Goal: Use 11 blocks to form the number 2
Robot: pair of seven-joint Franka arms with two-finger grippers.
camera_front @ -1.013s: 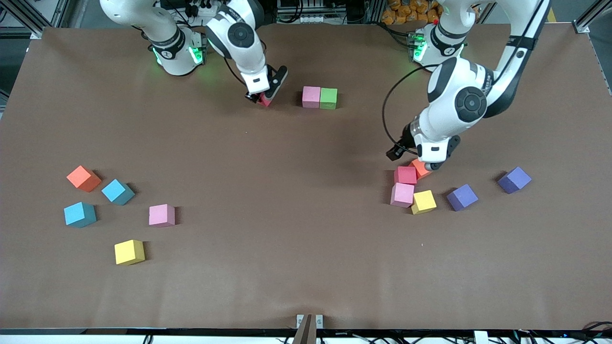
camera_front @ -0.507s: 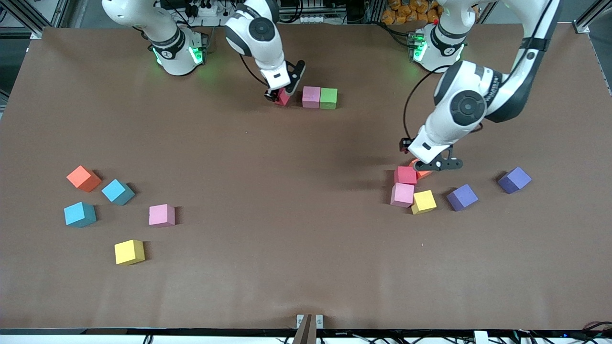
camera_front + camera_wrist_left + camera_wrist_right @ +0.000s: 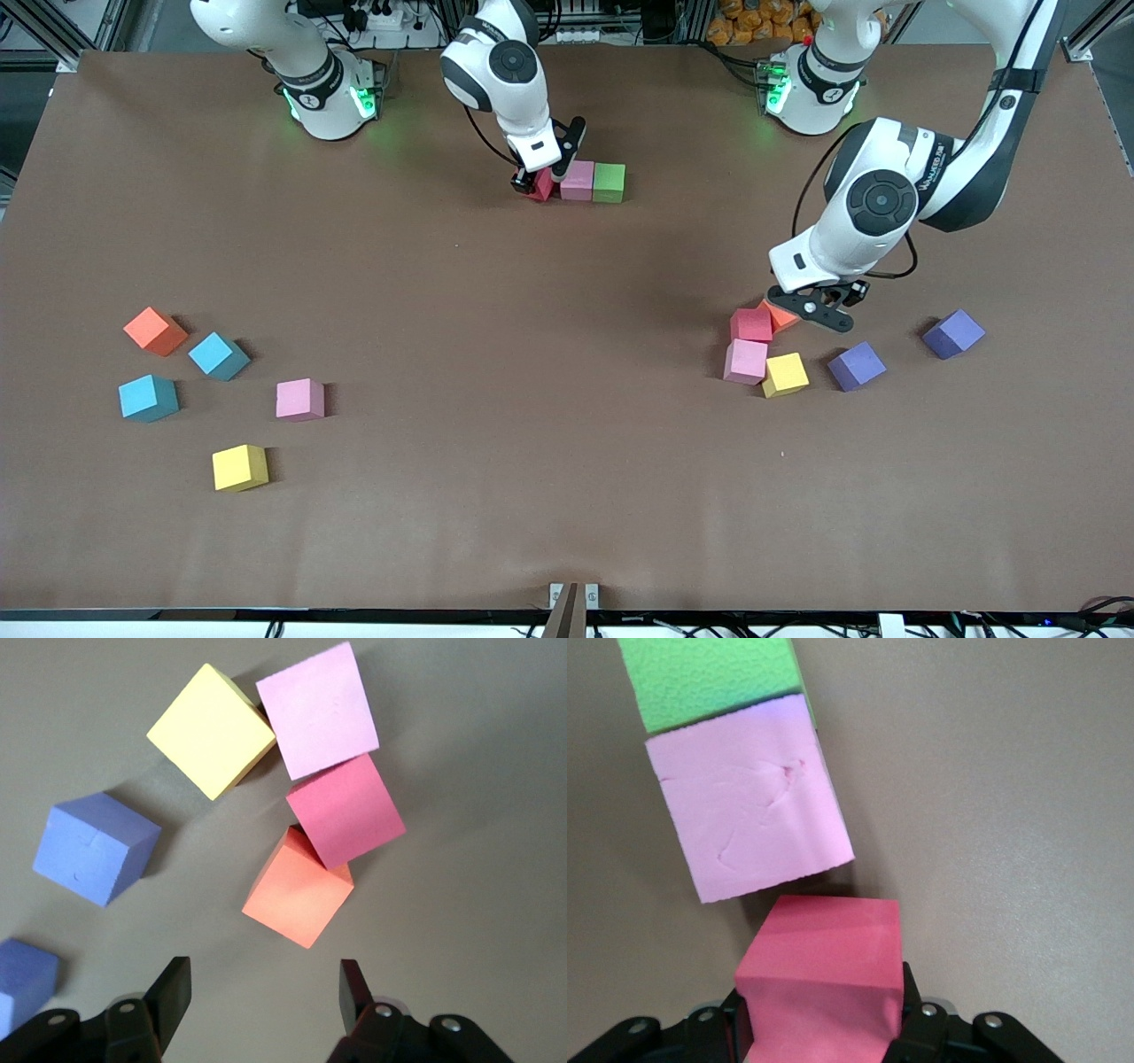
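A pink block (image 3: 577,180) and a green block (image 3: 609,182) lie side by side near the robots' bases. My right gripper (image 3: 539,183) is shut on a red block (image 3: 824,979), held tilted right beside the pink block (image 3: 749,806). My left gripper (image 3: 811,312) hangs open over the table just beside an orange block (image 3: 297,895), with nothing between its fingers (image 3: 173,992). That orange block (image 3: 780,315) leans against a red block (image 3: 751,324), which touches a pink one (image 3: 745,361) that touches a yellow one (image 3: 785,374).
Two purple blocks (image 3: 856,365) (image 3: 952,333) lie toward the left arm's end. Toward the right arm's end sit an orange block (image 3: 155,330), two light blue ones (image 3: 218,355) (image 3: 148,397), a pink one (image 3: 299,399) and a yellow one (image 3: 239,467).
My right gripper has carried the red block across to the pink block's side. My left gripper has turned and shifted a little toward the left arm's end, staying open.
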